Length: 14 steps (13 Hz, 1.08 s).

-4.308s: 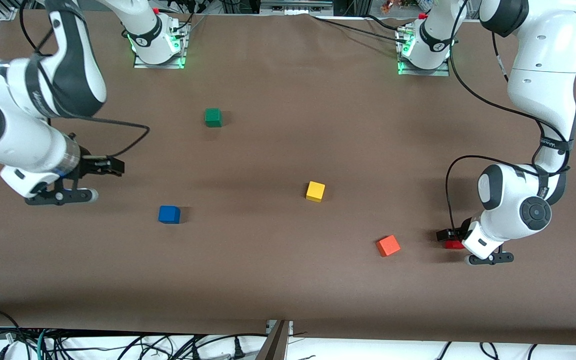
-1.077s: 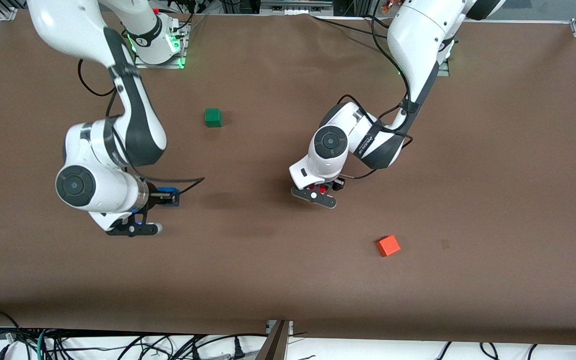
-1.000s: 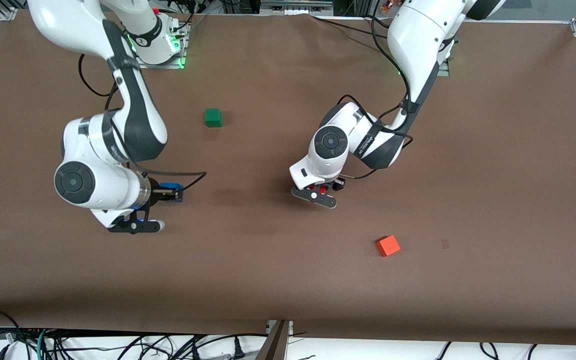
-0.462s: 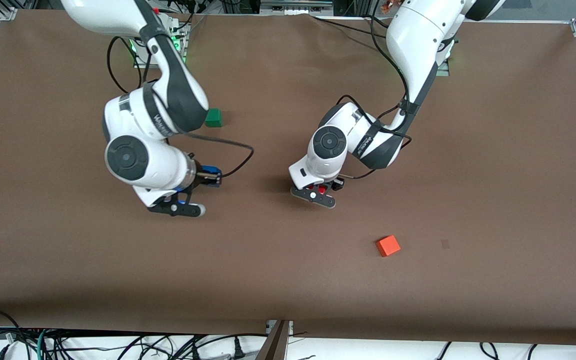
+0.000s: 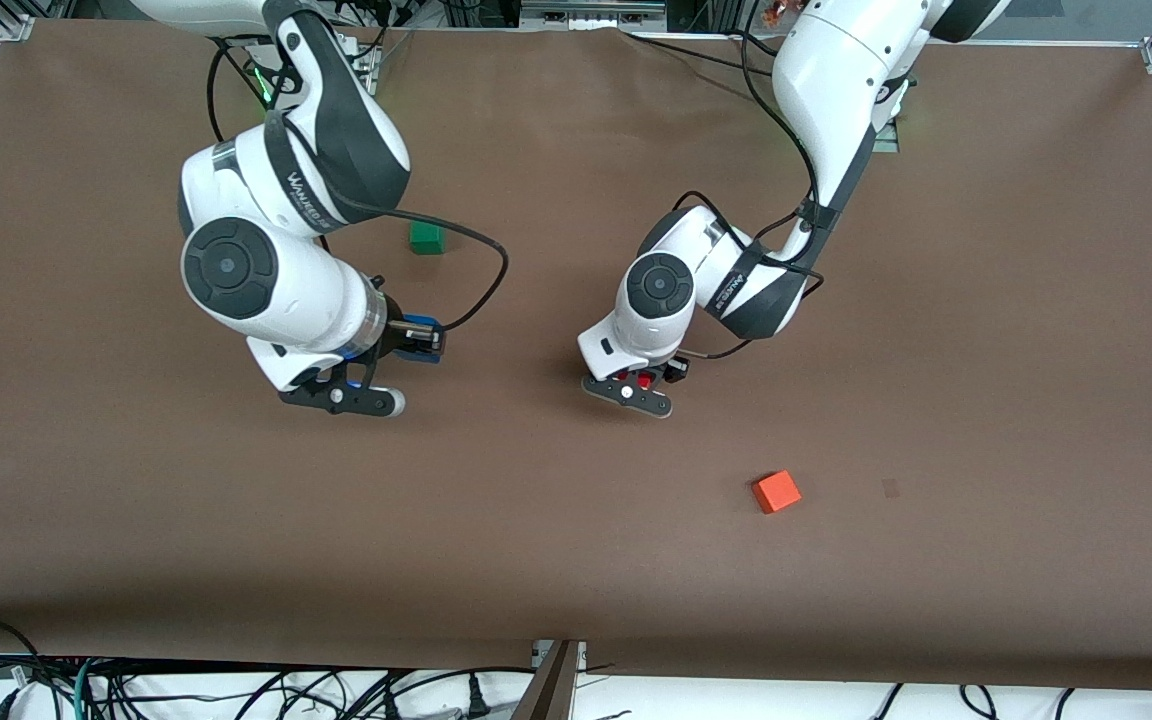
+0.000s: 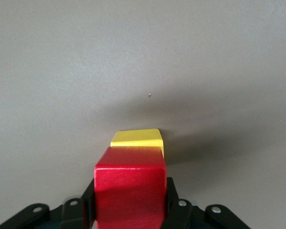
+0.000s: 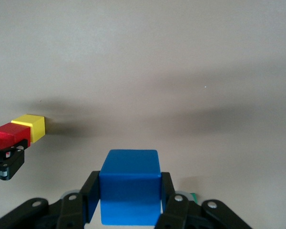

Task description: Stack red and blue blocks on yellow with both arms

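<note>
My left gripper (image 5: 642,384) is opening to let go of the red block (image 5: 645,380) low over the yellow cube, which the arm hides in the front view. In the left wrist view the red block (image 6: 130,188) fills the gripper (image 6: 130,195), and the yellow cube (image 6: 137,139) shows just past it; I cannot tell if they touch. My right gripper (image 5: 421,339) is shut on the blue block (image 5: 423,328) above the table, toward the right arm's end. The right wrist view shows the blue block (image 7: 130,191) in the gripper (image 7: 130,198), with the yellow cube (image 7: 31,126) and red block (image 7: 8,134) farther off.
A green cube (image 5: 425,239) lies near the right arm's elbow, partly covered by it. An orange cube (image 5: 776,491) lies nearer to the front camera than the left gripper. The brown table (image 5: 986,350) carries nothing else.
My right arm has lifted the blue block and carried it toward the middle of the table. My left gripper has moved over the yellow cube with the red block.
</note>
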### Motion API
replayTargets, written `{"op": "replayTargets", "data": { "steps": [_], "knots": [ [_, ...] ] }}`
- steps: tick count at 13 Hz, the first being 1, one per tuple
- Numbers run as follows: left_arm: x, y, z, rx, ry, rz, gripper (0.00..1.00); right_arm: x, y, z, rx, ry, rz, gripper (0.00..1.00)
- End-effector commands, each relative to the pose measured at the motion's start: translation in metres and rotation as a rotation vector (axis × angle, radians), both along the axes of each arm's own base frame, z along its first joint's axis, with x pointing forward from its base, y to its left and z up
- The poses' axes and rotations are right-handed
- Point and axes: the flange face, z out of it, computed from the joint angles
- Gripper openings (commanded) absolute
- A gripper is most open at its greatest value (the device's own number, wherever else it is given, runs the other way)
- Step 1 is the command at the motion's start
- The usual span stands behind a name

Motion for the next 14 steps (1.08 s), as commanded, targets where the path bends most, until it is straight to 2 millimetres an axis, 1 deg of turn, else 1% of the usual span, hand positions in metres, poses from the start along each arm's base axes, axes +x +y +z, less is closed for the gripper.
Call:
{"op": "replayTargets", "data": {
  "steps": [1,2,3,4,6,7,8,9,10,11,12,13,14],
  "knots": [
    [0.017,-0.005,0.025,-0.02,-0.046,0.028,1.0,0.0,0.001,0.005,0.02,0.002,-0.005,0.53],
    [0.02,0.0,0.033,-0.02,-0.044,0.037,1.0,0.0,0.002,0.005,0.02,0.002,-0.005,0.53],
    [0.021,0.005,0.046,-0.011,-0.029,0.044,1.0,0.0,0.002,0.005,0.02,0.002,-0.005,0.53],
    [0.028,0.015,0.064,-0.001,-0.019,0.057,1.0,0.0,0.003,0.004,0.02,0.002,-0.006,0.53],
    [0.059,0.064,0.108,0.013,-0.009,0.132,1.0,-0.001,0.006,0.003,0.021,-0.001,-0.008,0.53],
    [0.074,0.095,0.137,0.02,-0.027,0.173,1.0,-0.001,0.009,0.001,0.02,-0.005,-0.011,0.53],
    [0.089,0.131,0.169,0.005,-0.062,0.227,1.0,-0.002,0.018,-0.001,0.023,-0.017,-0.017,0.53],
    [0.107,0.177,0.208,-0.021,-0.116,0.297,1.0,-0.003,0.029,-0.006,0.024,-0.032,-0.035,0.53],
    [0.118,0.217,0.233,-0.036,-0.152,0.353,1.0,-0.004,0.042,-0.01,0.029,-0.054,-0.051,0.53],
    [0.125,0.258,0.256,-0.048,-0.182,0.408,1.0,-0.005,0.053,-0.014,0.032,-0.069,-0.065,0.53],
    [0.129,0.299,0.272,-0.057,-0.201,0.463,1.0,-0.008,0.061,-0.017,0.031,-0.071,-0.073,0.53],
    [0.129,0.335,0.291,-0.06,-0.225,0.512,1.0,-0.01,0.068,-0.018,0.034,-0.079,-0.082,0.53],
    [0.122,0.355,0.31,-0.057,-0.239,0.54,1.0,-0.014,0.076,-0.018,0.035,-0.08,-0.089,0.53]
  ]
}}
